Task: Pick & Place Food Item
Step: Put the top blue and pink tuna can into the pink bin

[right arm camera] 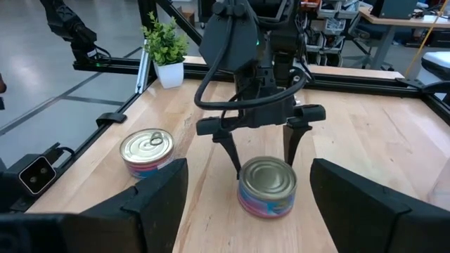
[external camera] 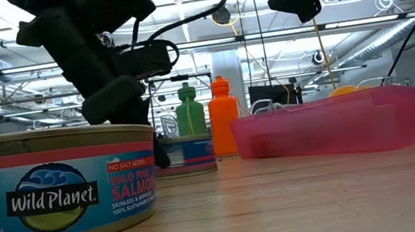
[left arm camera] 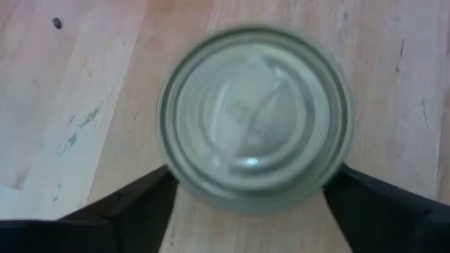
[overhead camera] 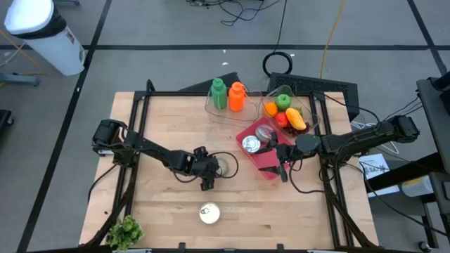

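A salmon can [external camera: 61,188] stands nearest on the counter [overhead camera: 162,204]. Mid-counter, the left hand [overhead camera: 213,171] points down at a slant, its fingers [right arm camera: 228,150] spread on either side of a second can [right arm camera: 267,185] and not yet clamping it. Beyond, the right hand [overhead camera: 283,169] hovers open at the pink bin [external camera: 331,125]; green [external camera: 189,110] and orange [external camera: 222,106] bottles stand behind.

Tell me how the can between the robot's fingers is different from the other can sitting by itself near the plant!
The left gripper straddles the middle can, fingers either side; the front can has nothing around it. The middle can lies nearer the pink bin; the front can lies nearer the small plant at the table's edge. Both are round tins standing upright on the wooden table, with shiny tops.
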Available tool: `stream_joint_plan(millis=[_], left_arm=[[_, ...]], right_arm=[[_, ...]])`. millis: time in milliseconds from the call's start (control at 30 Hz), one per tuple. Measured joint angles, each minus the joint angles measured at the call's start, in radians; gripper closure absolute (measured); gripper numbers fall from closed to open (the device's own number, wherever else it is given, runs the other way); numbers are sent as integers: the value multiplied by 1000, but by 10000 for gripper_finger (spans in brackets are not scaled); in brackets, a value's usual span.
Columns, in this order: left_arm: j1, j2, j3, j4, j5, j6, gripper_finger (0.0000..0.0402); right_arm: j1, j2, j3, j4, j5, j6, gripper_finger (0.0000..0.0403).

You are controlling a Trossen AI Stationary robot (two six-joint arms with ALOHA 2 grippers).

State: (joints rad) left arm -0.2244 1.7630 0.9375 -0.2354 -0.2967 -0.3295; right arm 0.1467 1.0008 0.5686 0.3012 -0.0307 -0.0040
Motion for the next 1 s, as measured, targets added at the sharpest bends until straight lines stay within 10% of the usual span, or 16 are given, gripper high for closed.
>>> stream_joint_plan(millis=[333, 500, 667, 1000], left_arm=[[1, 3, 0, -1, -19, -19, 302], [-6, 3, 0, 3, -9, -66, 364], [11, 3, 0, 4, 59, -144, 316], [-6, 2, 0, 14, -12, -68, 80]], right_arm=[[0, 0, 0, 0, 0, 52, 124], [25, 69, 0, -22, 5, 8, 124], [63, 245, 0, 98, 43, -78, 124], [63, 579, 43, 311, 193, -290, 123]])
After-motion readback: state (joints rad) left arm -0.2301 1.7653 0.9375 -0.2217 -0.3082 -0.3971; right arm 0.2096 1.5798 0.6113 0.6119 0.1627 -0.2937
